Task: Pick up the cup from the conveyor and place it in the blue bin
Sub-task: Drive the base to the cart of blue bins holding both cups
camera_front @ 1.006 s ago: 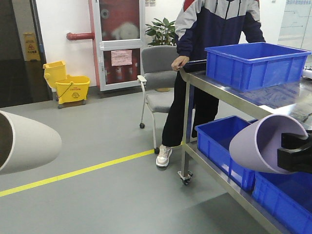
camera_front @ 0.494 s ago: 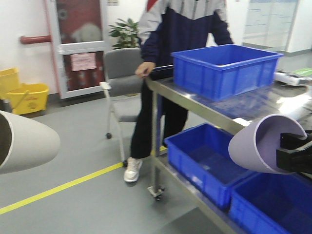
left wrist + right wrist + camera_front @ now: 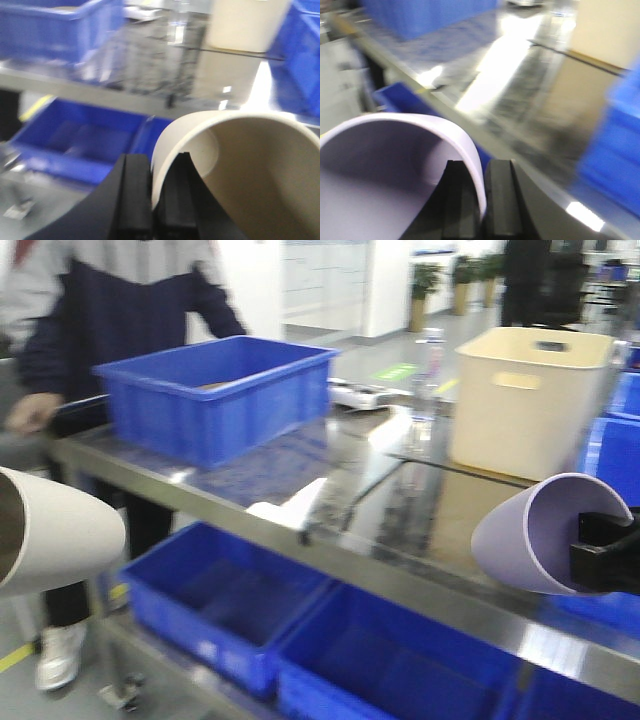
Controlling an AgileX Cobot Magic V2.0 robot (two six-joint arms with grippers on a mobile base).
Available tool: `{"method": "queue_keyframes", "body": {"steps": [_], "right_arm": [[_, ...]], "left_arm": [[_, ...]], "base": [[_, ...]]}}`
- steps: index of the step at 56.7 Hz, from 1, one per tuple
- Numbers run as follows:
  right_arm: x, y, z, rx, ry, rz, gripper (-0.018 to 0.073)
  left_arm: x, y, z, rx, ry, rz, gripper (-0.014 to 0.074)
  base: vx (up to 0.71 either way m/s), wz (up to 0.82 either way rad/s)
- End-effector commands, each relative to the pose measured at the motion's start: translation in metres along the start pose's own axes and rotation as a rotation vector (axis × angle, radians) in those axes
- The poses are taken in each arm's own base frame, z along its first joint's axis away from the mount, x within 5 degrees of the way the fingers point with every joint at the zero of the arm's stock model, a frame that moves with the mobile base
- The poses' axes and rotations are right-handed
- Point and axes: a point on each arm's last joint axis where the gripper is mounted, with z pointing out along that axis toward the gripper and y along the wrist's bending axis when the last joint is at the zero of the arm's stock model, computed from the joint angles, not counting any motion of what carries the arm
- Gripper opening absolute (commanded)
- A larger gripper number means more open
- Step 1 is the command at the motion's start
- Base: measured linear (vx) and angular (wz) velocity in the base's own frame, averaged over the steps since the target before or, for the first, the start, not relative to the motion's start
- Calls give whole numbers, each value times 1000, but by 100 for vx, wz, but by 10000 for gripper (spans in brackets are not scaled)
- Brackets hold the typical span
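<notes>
Your left jaws are shut tight on the rim of a white cup (image 3: 60, 530). Your right jaws pinch the rim of a purple cup (image 3: 530, 535). Both cups lie sideways in the air. The blue bin (image 3: 200, 418) sits on the table (image 3: 400, 490), upper left in the front view, so your left arm looks nearer.

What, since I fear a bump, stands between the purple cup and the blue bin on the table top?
Only a thin black cable. Only table surface and that cable lie between the purple cup and the blue bin; the cream tub stands off that line.
</notes>
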Motion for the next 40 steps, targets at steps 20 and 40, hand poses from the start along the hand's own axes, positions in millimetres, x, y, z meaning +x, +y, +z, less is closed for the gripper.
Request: {"method": "queue_keyframes", "body": {"steps": [20, 40], "right_arm": [[-18, 2, -10, -22, -129, -14, -9], [-18, 2, -10, -22, -129, -14, -9]], "left_arm": [[-15, -2, -8, -7, -107, -27, -6], [-15, -2, -8, -7, -107, -27, -6]], "base": [[20, -76], [18, -52]]}}
